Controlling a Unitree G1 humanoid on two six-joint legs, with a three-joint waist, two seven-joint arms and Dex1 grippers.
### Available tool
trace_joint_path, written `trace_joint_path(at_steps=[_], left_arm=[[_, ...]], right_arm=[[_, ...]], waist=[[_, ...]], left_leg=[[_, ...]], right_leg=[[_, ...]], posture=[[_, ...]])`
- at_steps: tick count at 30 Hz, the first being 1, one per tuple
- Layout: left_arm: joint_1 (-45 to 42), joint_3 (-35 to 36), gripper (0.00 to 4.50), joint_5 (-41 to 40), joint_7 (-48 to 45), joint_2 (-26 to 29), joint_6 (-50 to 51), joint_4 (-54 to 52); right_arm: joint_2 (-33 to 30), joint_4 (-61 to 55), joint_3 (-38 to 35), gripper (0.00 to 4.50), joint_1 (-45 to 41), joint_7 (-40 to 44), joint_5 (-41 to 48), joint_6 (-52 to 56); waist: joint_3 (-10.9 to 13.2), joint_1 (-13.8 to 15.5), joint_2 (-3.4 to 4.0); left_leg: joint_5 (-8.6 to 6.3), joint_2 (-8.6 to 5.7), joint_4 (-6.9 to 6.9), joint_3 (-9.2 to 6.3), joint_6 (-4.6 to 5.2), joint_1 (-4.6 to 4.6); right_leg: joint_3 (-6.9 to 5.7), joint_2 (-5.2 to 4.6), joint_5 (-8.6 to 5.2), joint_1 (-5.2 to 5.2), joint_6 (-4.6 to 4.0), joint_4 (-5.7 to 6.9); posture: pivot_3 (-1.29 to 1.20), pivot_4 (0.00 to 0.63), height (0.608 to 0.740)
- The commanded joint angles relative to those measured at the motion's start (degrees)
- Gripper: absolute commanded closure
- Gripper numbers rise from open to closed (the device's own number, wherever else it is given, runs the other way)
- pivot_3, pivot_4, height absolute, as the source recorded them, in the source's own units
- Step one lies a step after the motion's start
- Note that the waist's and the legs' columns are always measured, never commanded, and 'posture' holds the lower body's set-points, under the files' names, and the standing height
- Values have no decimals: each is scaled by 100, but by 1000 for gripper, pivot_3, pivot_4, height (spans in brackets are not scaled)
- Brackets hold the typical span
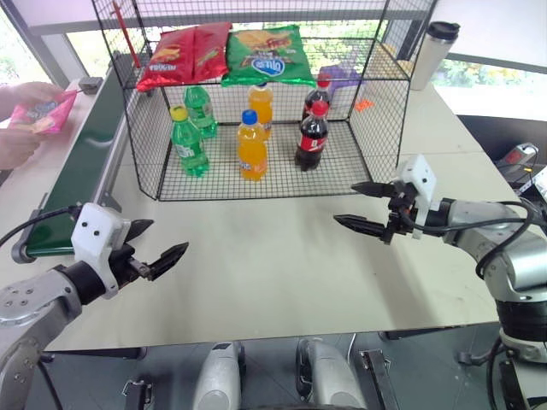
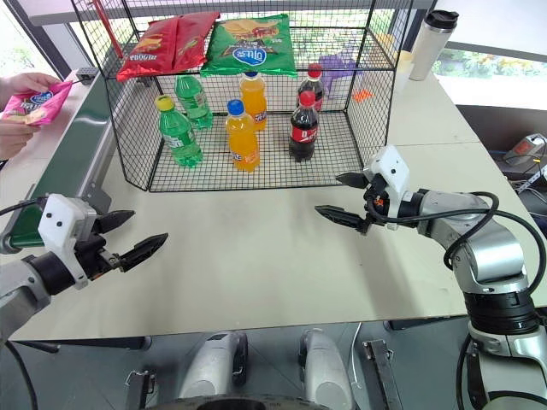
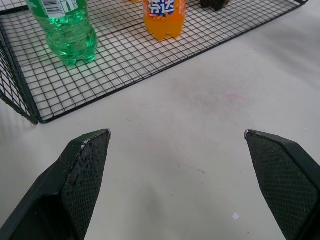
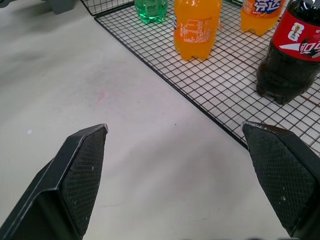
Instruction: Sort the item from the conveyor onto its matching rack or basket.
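Both claws released, empty: left claw (image 1: 145,254), right claw (image 1: 369,207). Pink chip bag (image 1: 44,114) in person's hand (image 1: 24,122), far beyond left claw, beside conveyor (image 1: 81,162). Risk: premature reach, collision.

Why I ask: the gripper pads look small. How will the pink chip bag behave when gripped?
The pink bag, now in a person's hands beside the conveyor, looks glossy, so it may slip between pads. It seems puffy and thin-walled, so probably light, and likely to crumple or sag if pinched at one edge. It should lie flat, like the chip bags on the rack.
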Motion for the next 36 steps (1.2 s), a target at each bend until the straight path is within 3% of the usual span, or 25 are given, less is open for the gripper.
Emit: trace_joint_path(at_steps=[1, 36], left_arm=[[-54, 135, 0, -91, 27, -10, -97, -114], [-82, 44, 0, 13, 212, -31, -149, -196]], right_arm=[[17, -31, -28, 74, -81, 35, 10, -131], [204, 376, 290, 74, -228, 143, -206, -538]], waist=[[0, 0, 0], [0, 0, 0]], left_leg=[[0, 0, 0, 0, 0, 0], [0, 0, 2, 0, 0, 1]], right_leg=[[0, 0, 0, 0, 0, 0], [0, 1, 1, 2, 0, 2]], posture=[[0, 150, 740], [0, 150, 740]])
